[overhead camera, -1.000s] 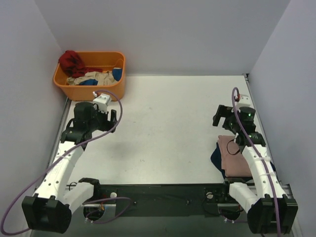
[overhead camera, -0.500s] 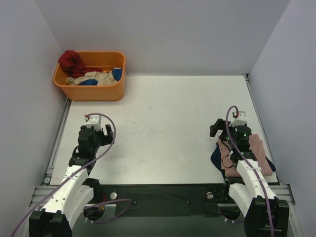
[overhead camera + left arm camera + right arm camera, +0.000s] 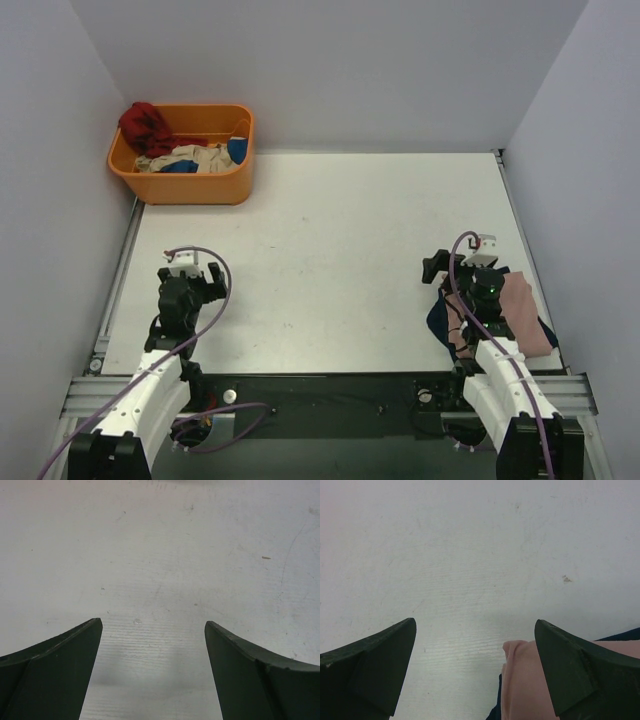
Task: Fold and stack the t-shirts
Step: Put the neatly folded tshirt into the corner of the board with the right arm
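Pink shirt (image 3: 522,312): soft matte cloth, folded to a flat rectangle, lying on top of navy shirt (image 3: 436,322) at near-right corner of table (image 3: 330,230). Navy edges stick out on L and R sides of the pink one. Right arm (image 3: 497,350) lies across the stack and hides its middle, so can't see any print. Right wrist view: rounded pink fold corner just below the R finger, w/ dark navy slivers beside it.

Right gripper (image 3: 475,622): dark wedge-shaped fingers spread wide, nothing between them, over bare table at far-left edge of stack.

Left gripper (image 3: 152,625): fingers also spread, holding nothing, low over bare tabletop on near-left side, well apart from the shirts.

Table is white, matte, scuffed w/ small specks and faint scratches.

Orange plastic basket (image 3: 180,188), rounded corners, sits at far-left corner; inside are crumpled red cloth (image 3: 145,125), beige cloth (image 3: 190,157) and blue cloth (image 3: 237,150). Purple cables (image 3: 215,262) loop off each wrist. Plain pale walls (image 3: 330,70) on three sides.
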Motion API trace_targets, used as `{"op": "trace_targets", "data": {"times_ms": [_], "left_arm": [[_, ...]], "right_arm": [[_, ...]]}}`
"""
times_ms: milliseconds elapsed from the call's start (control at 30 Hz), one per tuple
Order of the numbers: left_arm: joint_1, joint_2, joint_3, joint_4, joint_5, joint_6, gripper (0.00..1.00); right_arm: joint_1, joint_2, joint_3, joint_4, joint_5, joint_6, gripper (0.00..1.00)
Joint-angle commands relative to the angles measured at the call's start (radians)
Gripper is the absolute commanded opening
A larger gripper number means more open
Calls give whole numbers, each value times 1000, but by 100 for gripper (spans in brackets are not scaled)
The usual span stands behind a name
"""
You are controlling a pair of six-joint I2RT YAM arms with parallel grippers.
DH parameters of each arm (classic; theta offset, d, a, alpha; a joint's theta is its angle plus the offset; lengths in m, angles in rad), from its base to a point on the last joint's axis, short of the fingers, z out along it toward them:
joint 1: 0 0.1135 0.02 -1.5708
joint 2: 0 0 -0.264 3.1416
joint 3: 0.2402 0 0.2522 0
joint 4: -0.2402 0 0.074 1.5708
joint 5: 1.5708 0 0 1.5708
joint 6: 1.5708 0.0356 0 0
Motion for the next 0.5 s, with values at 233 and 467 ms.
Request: {"op": "trace_targets", "data": {"times_ms": [233, 467], "left_arm": [[8, -20, 5, 95, -28, -14, 95], [8, -20, 7, 85, -31, -18, 95]], "right_arm": [[12, -18, -4, 63, 18, -22, 100], [11, -13, -5, 68, 22, -25, 100]]}}
